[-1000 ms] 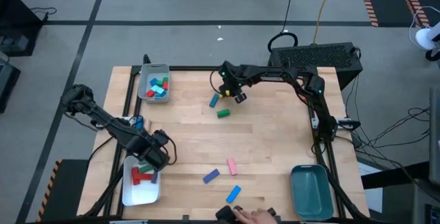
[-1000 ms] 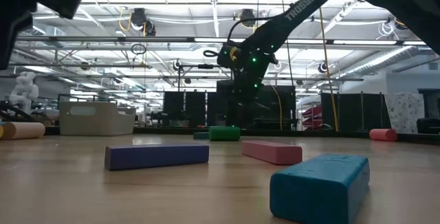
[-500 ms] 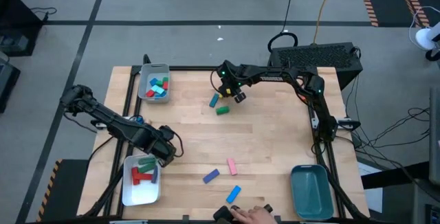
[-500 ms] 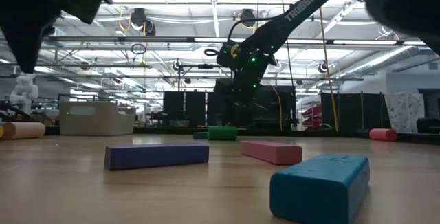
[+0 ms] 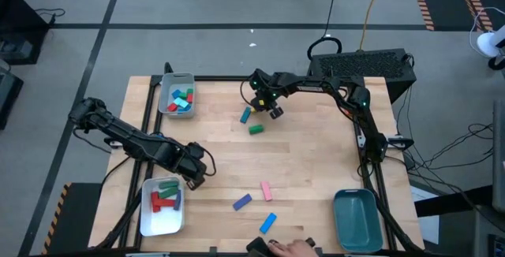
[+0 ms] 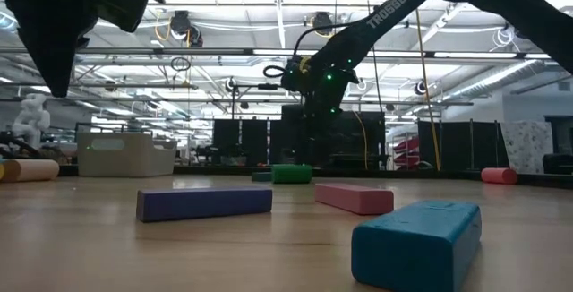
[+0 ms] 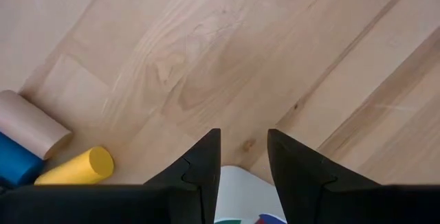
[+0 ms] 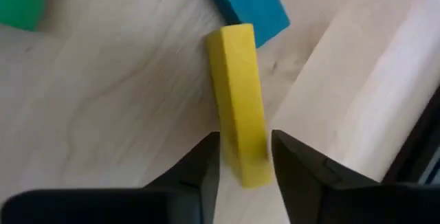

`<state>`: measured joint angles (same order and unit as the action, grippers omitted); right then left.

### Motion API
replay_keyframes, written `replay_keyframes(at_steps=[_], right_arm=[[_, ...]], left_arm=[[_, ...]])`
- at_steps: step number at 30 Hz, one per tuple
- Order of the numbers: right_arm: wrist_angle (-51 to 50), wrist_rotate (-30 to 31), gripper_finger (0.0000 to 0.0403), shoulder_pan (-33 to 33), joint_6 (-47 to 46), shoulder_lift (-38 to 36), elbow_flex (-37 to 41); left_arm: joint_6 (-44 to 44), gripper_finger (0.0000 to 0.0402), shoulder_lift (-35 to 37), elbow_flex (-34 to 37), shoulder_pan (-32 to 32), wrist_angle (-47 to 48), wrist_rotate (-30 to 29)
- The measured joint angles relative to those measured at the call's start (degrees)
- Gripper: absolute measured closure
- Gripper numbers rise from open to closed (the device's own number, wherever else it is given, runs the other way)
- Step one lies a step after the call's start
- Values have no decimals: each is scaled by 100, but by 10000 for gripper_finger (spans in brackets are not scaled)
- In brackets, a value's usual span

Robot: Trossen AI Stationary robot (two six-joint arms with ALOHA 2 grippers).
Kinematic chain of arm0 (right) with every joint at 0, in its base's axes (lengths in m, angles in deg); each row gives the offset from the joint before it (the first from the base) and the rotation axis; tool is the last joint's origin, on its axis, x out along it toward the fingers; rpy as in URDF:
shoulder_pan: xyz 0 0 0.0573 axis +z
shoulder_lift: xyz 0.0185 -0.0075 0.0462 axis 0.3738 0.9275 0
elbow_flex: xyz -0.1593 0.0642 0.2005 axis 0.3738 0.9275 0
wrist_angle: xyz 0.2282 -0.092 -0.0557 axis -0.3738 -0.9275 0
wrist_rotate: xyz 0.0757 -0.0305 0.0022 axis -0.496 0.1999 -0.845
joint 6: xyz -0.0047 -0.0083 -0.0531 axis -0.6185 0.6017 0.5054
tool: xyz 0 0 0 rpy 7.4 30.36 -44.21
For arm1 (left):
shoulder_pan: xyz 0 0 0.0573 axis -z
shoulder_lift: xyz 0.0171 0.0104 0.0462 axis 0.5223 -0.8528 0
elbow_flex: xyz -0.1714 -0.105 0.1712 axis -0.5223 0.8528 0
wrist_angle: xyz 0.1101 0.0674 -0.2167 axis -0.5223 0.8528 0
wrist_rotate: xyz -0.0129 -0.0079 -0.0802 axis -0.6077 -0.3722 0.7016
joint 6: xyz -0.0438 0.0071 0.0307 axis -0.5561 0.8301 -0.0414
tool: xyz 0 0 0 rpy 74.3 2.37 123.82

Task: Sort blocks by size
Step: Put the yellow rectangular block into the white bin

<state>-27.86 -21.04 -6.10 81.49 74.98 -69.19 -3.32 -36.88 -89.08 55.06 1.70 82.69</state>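
The right gripper [image 8: 240, 157] hangs above the table beyond the green block [image 5: 255, 130], its fingers closing on a yellow bar [image 8: 240, 100]; a teal block [image 5: 245, 115] lies just beside the green one. The left gripper [image 7: 243, 157] hangs at the far rim of the white tray [image 5: 148, 221], which holds red and green blocks; its narrowly parted fingers hold nothing. Purple [image 5: 241, 202], pink [image 5: 266, 190] and blue [image 5: 268, 222] blocks lie right of that tray.
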Motion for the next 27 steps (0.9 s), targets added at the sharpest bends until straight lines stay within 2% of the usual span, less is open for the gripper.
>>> replay_keyframes(at_steps=[5, 12, 16, 20, 27], right_arm=[[-254, 9, 331, 0, -129, 0, -9], [-307, 14, 361, 6, -836, -7, -12], [-438, 64, 367, 6, -1306, -15, -20], [-457, 68, 368, 2, -1963, -37, -20], [-743, 78, 370, 95, -2364, -242, -5]], left_arm=[[3, 279, 0, 0, 0, -1, 7], [-8, 279, -2, 0, 2, -15, -56], [36, 279, -2, 0, 2, -245, -433], [435, 279, -2, 0, 2, -588, -966], [1044, 279, -2, -2, 2, -986, -1696]])
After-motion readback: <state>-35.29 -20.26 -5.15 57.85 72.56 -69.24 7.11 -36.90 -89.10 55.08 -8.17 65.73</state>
